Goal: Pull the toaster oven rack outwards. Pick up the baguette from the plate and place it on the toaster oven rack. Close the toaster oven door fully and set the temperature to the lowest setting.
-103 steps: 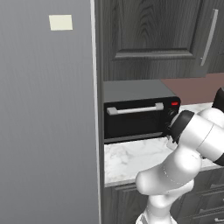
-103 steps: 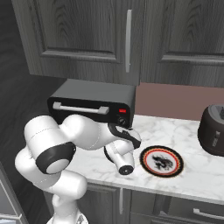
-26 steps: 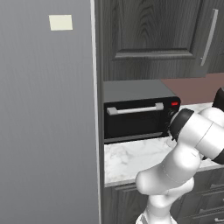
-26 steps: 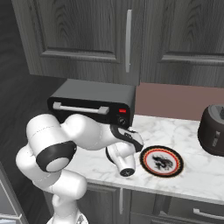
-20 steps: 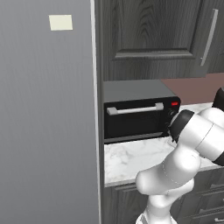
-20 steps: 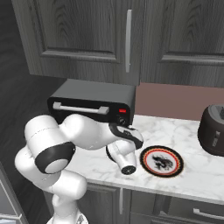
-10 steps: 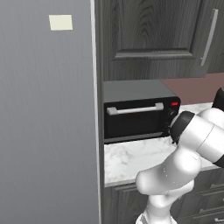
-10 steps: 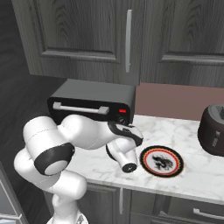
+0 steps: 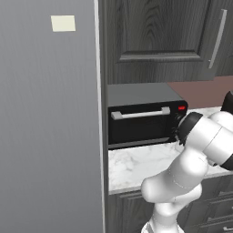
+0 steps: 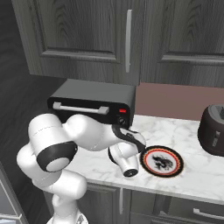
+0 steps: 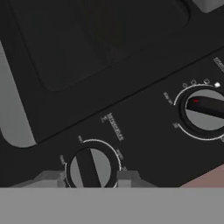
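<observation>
Our hand (image 11: 91, 179) is right at the control panel of the toaster oven (image 10: 92, 103), and in the hand view its two fingertips (image 11: 52, 178) stand on both sides of the lower knob (image 11: 91, 168), half closed around it; we judge they are touching or almost touching its rim, but we cannot tell if the grip is already firm. The toaster oven door (image 9: 142, 125) looks fully closed, with its silver handle (image 9: 140, 113) at the upper edge, and the plate (image 10: 161, 161) on the worktop (image 10: 192, 170) carries no baguette, so we think only the temperature step is left. Which of the two knobs sets the temperature we cannot read, because the labels are too blurred; the other knob (image 11: 203, 109) has a red mark on its bar. To do this step well, we should keep the fingers centred on the knob, close until they hold it without slipping, and then rotate the wrist about the knob's own axis, not sideways. We should turn slowly toward the lowest mark and stop when the knob meets its end, without forcing. If the fingers slip, it is better to open, re-centre and grip again.
</observation>
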